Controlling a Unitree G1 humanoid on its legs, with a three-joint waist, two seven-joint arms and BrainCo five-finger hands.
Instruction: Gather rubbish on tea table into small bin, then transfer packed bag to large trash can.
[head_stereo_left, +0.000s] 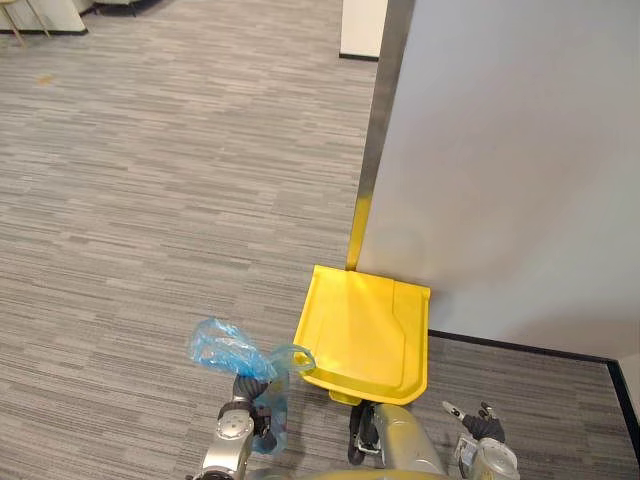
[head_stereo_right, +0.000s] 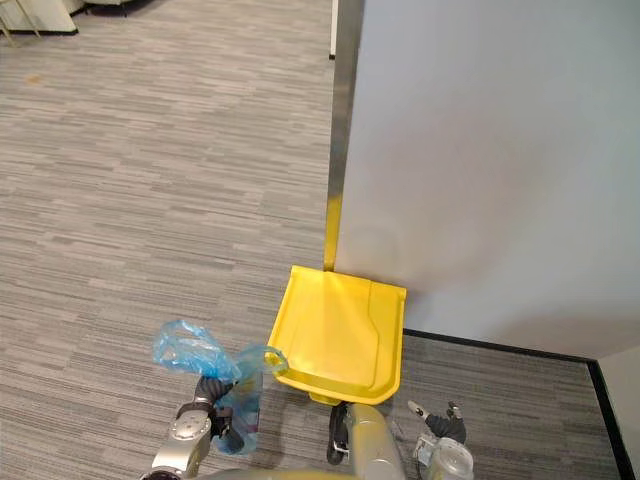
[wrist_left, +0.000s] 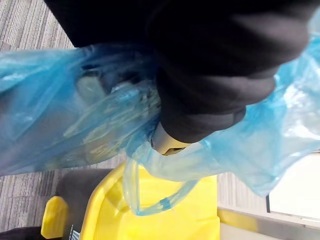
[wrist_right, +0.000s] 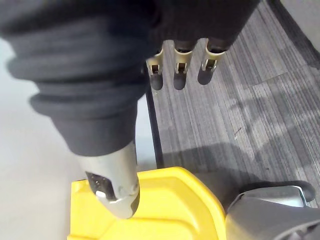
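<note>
**Soft bag held beside the shut can**

The left robot hand (head_stereo_left: 246, 388) grasps the blue bag (head_stereo_left: 222, 348) at its gathered neck. Film bunches above the fist and a pouch hangs below it, off the floor (head_stereo_left: 150, 200). The bag sits just beside the near left corner of the can (head_stereo_left: 365, 335), which stands against the grey wall (head_stereo_left: 500, 150). One loop (wrist_left: 150, 202) of the bag dangles over the yellow lid (head_stereo_right: 335, 330), which lies closed.

The bag looks thin, limp and see-through. Judging by how little it sags, it is probably light. Dim shapes of rubbish show through the film (wrist_left: 95, 100), so the load will likely shift and swing when moved. The film is slick and could tear on a hard edge. The neck is the safest hold, as it keeps the mouth closed. Hanging the bag by the loop alone would let it gape.

The right robot hand (head_stereo_left: 478, 425) hangs released, low on the can's other side, with its fingers (wrist_right: 180, 75) straight and holding nothing. The lid probably needs lifting before the bag can go in, and this free hand looks best placed to do it.
</note>
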